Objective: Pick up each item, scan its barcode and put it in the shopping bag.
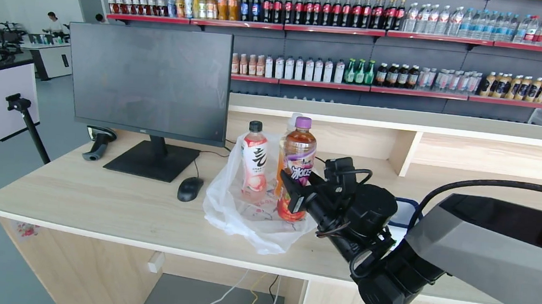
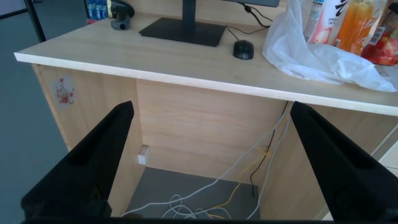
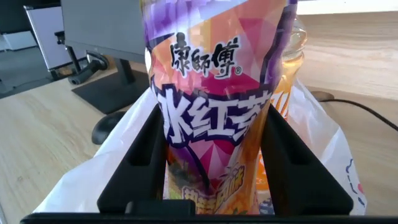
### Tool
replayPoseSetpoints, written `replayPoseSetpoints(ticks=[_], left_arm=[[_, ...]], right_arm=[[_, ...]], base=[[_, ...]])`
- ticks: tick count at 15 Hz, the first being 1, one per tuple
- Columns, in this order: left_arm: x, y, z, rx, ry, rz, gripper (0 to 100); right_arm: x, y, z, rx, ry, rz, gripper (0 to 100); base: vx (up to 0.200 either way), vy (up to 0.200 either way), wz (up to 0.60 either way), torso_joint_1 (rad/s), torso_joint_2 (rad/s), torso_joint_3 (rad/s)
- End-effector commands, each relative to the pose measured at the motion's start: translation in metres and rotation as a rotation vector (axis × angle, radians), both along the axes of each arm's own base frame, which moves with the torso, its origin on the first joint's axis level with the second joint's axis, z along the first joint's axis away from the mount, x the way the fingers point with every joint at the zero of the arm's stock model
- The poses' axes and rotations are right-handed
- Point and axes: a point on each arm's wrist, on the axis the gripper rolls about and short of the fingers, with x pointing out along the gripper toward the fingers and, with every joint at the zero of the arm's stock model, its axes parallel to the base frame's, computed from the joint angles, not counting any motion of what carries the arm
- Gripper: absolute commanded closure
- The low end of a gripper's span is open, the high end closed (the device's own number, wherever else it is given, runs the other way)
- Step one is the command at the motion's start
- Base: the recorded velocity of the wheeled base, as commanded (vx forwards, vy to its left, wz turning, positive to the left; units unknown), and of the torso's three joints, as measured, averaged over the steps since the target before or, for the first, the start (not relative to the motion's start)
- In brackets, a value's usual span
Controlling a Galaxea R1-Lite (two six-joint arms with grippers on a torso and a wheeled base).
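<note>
Gripping a purple-capped bottle of orange drink with a purple and pink label [image 1: 298,159] [image 3: 211,74], the right gripper [image 1: 292,192] [image 3: 214,143] has its black fingers [image 3: 146,155] closed on the bottle's lower half from both sides. The bottle stands upright with its base down inside the mouth of a translucent white plastic shopping bag [image 1: 232,212] [image 2: 311,56] [image 3: 323,143], which lies crumpled on the pale wooden counter [image 1: 102,201] [image 2: 155,59]. Whether the base rests on the bag's bottom cannot be told.

A black-capped bottle with a white and pink label [image 1: 254,163] stands upright in the bag too, to the left of the held one. A white-capped bottle of orange drink [image 1: 294,117] [image 3: 292,56] stands just behind.

Below the counter's front edge, the left gripper [image 2: 212,112] hangs with its fingers [image 2: 106,149] spread wide and nothing between them.

Left of the bag are a black computer mouse [image 1: 190,188] [image 2: 243,50], a dark flat monitor on a stand [image 1: 151,79] and a black handheld barcode scanner [image 1: 99,142] [image 2: 121,15].
</note>
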Motion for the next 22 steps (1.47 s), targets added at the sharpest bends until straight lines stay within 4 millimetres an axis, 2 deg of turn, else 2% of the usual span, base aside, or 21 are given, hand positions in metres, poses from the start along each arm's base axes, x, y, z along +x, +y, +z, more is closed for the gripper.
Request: replayPoseSetpoints(ticks=[1,5,13,22], left_arm=[[0.000,0.000,0.000,0.000,-0.001,0.000,0],[0.000,0.000,0.000,0.000,-0.001,0.000,0],[0.000,0.000,0.000,0.001,-0.001,0.000,0],[0.000,0.000,0.000,0.003,-0.001,0.000,0]], right_arm=[[0.009,0.007,-0.019,-0.011,0.018,0.001,100],[0.016,0.012,-0.021,0.000,0.003,0.001,100],[0.017,0.012,-0.028,-0.009,0.017,0.001,100],[0.005,0.004,-0.038,-0.051,0.074,0.001,100]], base=[[0.000,0.000,0.00,0.000,0.00,0.000],[0.000,0.000,0.00,0.000,0.00,0.000],[0.000,0.000,0.00,0.000,0.00,0.000],[0.000,0.000,0.00,0.000,0.00,0.000]])
